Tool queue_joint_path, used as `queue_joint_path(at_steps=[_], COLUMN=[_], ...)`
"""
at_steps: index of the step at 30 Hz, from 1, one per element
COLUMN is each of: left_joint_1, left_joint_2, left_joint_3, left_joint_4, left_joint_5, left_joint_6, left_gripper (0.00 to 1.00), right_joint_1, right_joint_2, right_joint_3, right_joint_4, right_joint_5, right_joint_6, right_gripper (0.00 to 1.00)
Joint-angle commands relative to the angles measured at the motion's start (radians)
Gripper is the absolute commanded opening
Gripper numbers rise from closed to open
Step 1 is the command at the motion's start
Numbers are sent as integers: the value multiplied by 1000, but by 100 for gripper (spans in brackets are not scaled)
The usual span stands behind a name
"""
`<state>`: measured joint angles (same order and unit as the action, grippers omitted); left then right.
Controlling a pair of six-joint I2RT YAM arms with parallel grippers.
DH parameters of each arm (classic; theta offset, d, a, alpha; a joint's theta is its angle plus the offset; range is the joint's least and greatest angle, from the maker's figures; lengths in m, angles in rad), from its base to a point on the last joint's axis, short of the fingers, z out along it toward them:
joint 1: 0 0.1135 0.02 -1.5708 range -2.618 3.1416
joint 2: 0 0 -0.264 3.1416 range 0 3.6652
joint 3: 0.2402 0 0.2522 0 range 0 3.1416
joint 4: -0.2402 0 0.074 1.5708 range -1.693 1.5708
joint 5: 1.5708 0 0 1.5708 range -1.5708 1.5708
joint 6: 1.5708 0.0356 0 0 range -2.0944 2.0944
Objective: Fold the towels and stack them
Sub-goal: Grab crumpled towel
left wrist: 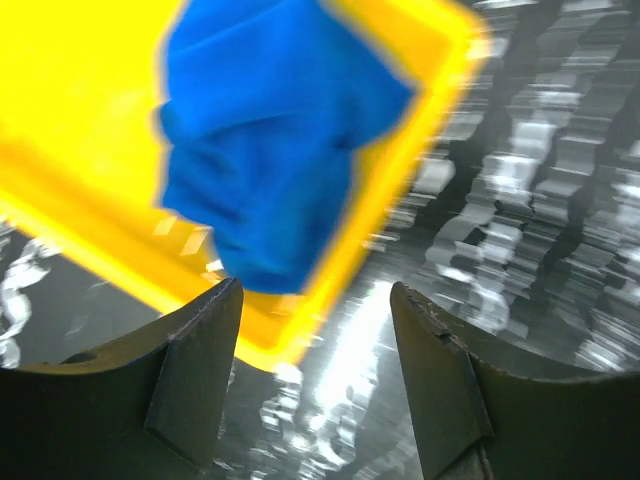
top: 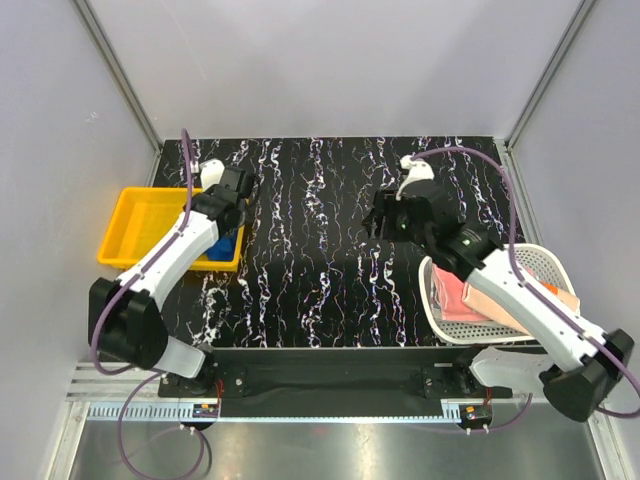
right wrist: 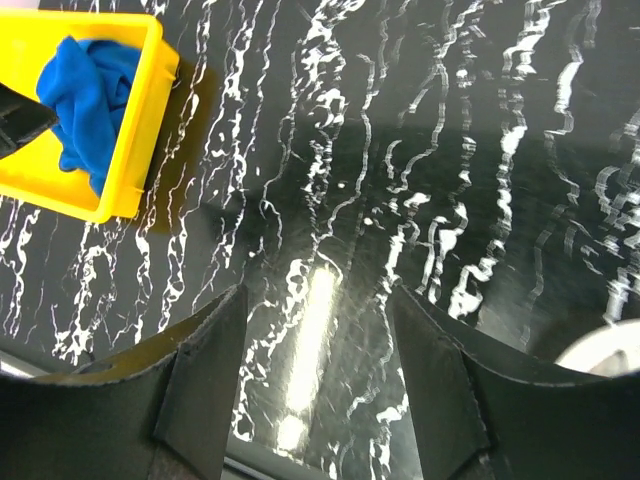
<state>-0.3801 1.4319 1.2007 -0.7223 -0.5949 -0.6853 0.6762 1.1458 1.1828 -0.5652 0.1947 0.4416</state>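
A royal blue towel (left wrist: 270, 150) lies crumpled in the near right corner of the yellow tray (left wrist: 70, 120); it also shows in the top view (top: 226, 247) and the right wrist view (right wrist: 85, 100). My left gripper (left wrist: 315, 330) is open and empty, just off that tray corner over the table; in the top view it (top: 243, 205) sits at the tray's right edge. My right gripper (right wrist: 315, 330) is open and empty above the bare middle of the table, right of centre in the top view (top: 375, 224). A pink towel (top: 455, 292) and an orange cloth (top: 566, 297) lie in the basket, partly hidden by my right arm.
The yellow tray (top: 135, 225) stands at the left edge of the black marbled table (top: 310, 260). The white mesh basket (top: 540, 262) stands at the near right; its rim shows in the right wrist view (right wrist: 612, 352). White walls enclose the table.
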Motion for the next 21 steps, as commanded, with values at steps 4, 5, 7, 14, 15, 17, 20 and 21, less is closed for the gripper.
queue_joint_path(at_steps=[4,5,7,14,15,17,20,21], left_joint_1=[124,135,159,207,208,211,218,218], left_joint_2=[136,151,185,309,320,326,318,299], left_joint_3=[17,19,22,48,48,56,66,68], left_joint_4=[17,24,60,124,136,139,138,126], left_joint_5=[-76,-71,-39,38,44,41,49,50], left_joint_6=[15,21,33,49,53,56,60,58], left_gripper=[66,66,66,59,56,46,18,8], right_joint_1=[5,5,5,6,5,5,5,5], right_joint_2=[109,115,123,123,121,114,101,98], right_joint_3=[5,0,-15,-43,-48,-52,-60,-60], right_joint_4=[123,128,136,140,139,136,133,134], right_joint_5=[-122,-124,-135,-141,-141,-135,-127,-127], right_joint_6=[-17,-14,-12,-11,-11,-12,-12,-12], right_gripper=[66,65,65,65,64,64,64,64])
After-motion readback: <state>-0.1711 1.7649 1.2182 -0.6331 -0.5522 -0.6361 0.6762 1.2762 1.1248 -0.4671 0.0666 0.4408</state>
